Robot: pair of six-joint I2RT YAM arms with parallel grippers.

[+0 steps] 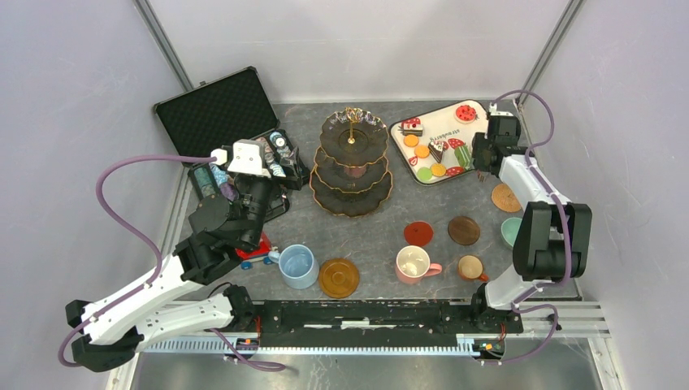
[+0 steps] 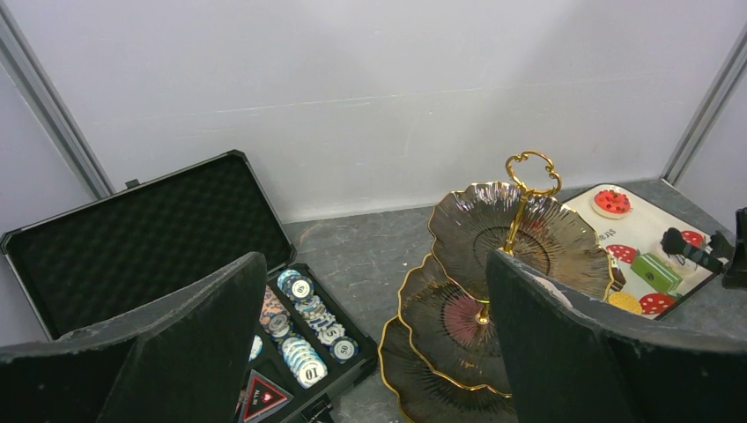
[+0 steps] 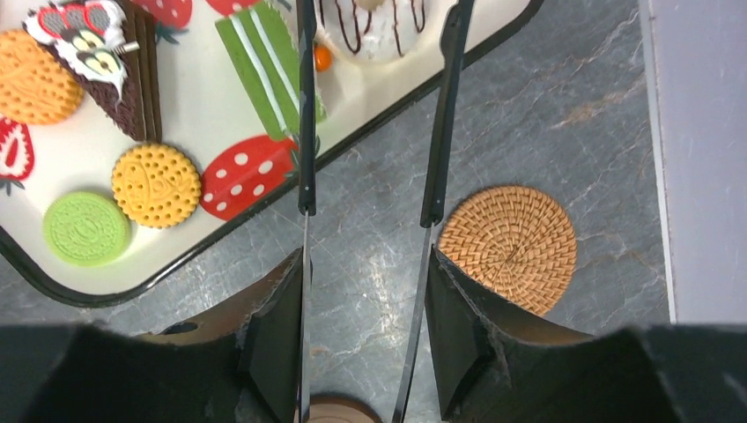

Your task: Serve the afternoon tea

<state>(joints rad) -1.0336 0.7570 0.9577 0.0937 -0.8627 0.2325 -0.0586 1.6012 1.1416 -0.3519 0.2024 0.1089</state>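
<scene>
Top external view: left jaws stand wide apart and empty, aimed at the unloaded three-tier stand (image 1: 351,162) at counter (image 1: 374,236) centre, apparently on standby, while right jaws clamp black tongs (image 3: 306,132) whose blades flank a white iced donut (image 3: 379,35) on the tray (image 3: 203,106), evidently to lift it

Dark three-tier stand (image 1: 352,158) upright, mid-table. Toy sweets (image 1: 422,151) on tray (image 1: 481,111) beside it. Mugs (image 1: 298,266), coasters (image 1: 339,278) near front.
</scene>
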